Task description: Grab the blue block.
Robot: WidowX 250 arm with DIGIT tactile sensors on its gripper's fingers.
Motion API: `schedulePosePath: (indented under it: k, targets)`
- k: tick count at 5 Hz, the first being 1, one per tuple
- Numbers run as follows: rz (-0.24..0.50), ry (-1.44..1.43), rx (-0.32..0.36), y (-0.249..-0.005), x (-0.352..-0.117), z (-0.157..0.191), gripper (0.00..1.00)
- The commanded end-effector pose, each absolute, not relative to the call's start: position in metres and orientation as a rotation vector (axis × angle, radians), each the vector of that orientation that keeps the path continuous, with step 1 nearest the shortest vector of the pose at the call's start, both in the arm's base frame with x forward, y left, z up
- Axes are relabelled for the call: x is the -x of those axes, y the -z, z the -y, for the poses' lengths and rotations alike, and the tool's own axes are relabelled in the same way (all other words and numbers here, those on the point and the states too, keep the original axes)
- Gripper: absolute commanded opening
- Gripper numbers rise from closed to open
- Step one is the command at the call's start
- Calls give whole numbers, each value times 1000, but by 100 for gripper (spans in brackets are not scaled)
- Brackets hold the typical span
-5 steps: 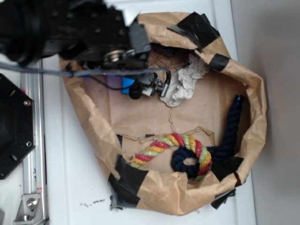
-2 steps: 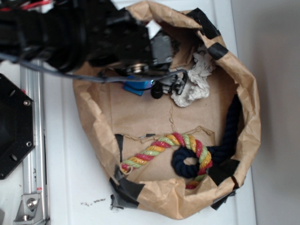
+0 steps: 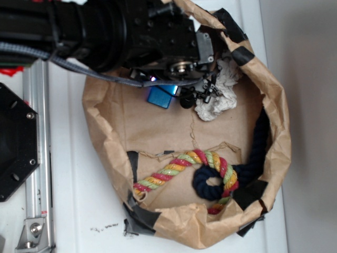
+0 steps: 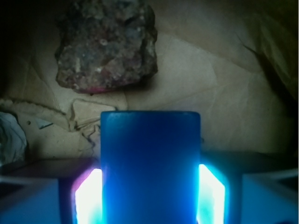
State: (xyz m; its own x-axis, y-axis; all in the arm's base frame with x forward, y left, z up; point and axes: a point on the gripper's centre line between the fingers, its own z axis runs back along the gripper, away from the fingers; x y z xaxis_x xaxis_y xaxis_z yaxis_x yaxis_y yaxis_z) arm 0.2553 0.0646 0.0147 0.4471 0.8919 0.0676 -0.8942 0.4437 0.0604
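Gripper [image 4: 149,186] clamped on blue block [image 4: 149,163]

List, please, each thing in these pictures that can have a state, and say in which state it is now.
pincer: shut on the blue block, one finger at each side
blue block: gripped, long sides between the fingers
brown chunk: lying free on the paper, untouched
paper bag: open, rim rolled down and taped
navy rope: looped with the striped rope
white rag: crumpled
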Motion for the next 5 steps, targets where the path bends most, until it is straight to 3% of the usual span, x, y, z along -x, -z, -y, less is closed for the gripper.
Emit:
schedulePosePath:
  k: [1,2,3,5]
  targets:
    - [289,-611,-29,-111,-266,-60,0]
    - [266,-357,-32,-134,-275,-32,0]
    - [224,-183,-22,-136,-283,-29,0]
    - [195,-168,-10,-135,-293,-26,0]
